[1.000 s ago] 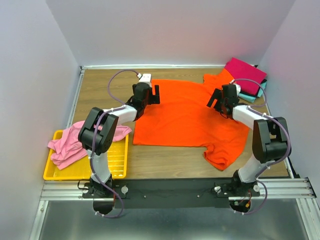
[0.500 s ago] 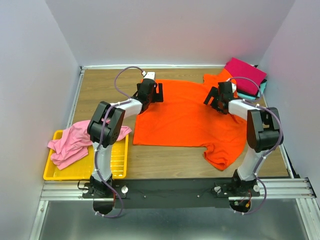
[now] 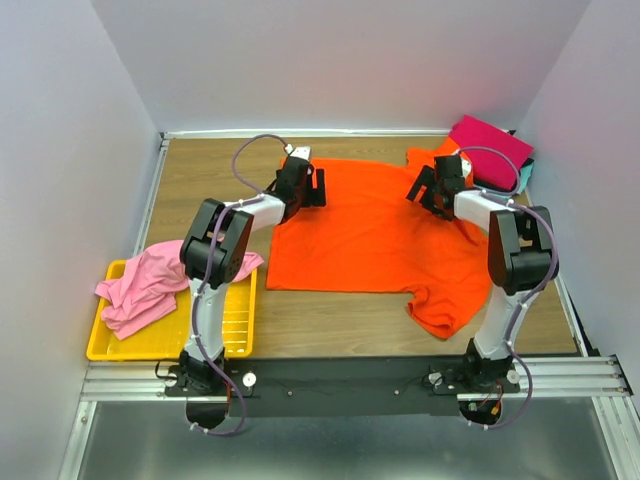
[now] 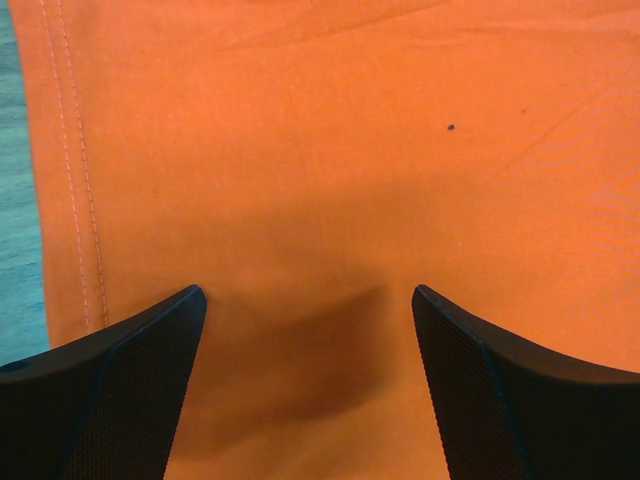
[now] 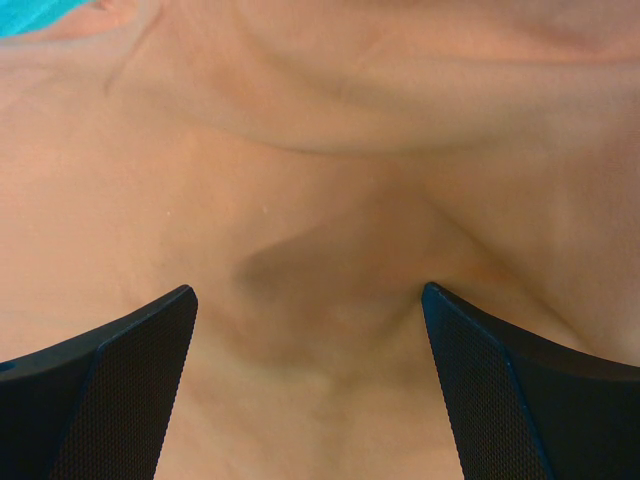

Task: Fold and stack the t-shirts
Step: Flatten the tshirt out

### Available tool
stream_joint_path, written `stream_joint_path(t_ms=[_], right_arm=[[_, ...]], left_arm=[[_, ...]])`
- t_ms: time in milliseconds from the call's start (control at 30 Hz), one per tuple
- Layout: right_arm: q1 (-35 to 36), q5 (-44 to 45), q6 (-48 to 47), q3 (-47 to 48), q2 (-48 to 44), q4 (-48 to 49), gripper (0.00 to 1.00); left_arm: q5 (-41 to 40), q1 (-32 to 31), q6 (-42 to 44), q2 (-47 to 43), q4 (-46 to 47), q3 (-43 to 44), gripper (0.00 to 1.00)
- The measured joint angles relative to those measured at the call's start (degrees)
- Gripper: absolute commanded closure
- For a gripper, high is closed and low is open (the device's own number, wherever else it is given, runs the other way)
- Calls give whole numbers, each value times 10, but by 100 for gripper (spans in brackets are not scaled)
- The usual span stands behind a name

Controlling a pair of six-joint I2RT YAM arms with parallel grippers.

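Note:
A bright orange t-shirt (image 3: pixel 375 230) lies spread flat on the table. My left gripper (image 3: pixel 316 186) is open and low over its far left corner; the wrist view shows the orange cloth (image 4: pixel 320 180) between the spread jaws, with the stitched hem at left. My right gripper (image 3: pixel 421 190) is open and low over the shirt's far right part near a sleeve; its view shows wrinkled orange cloth (image 5: pixel 320 180) between the jaws. A light pink t-shirt (image 3: pixel 150 285) lies crumpled at left. A folded magenta t-shirt (image 3: pixel 490 148) tops a stack with a teal one (image 3: pixel 522 180) at the far right.
A yellow mesh tray (image 3: pixel 215 335) sits at the near left under the pink shirt. The wooden table (image 3: pixel 200 170) is walled on three sides. A metal rail (image 3: pixel 350 378) runs along the near edge by the arm bases.
The left gripper has come down over the far left corner of the orange shirt, and the right has moved slightly up toward the far right sleeve. The shirt lies as before.

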Motion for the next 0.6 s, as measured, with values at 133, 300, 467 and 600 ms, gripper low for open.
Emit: stream_joint_path(t_ms=[133,300,467,600], right_arm=[[-2,-2,0,16,12,0,0],[-11,-12,1,43,34,1,0],[-24,-27,4,73,56,4,0],[-28,-41,3,98,74,5,0]], left_arm=[[11,7,-2,4,-2,8,13],[32,19,-6,29,-1,43,15],[55,31,-9,43,-9,67,23],[74,40,-7,69,-14,107,25]])
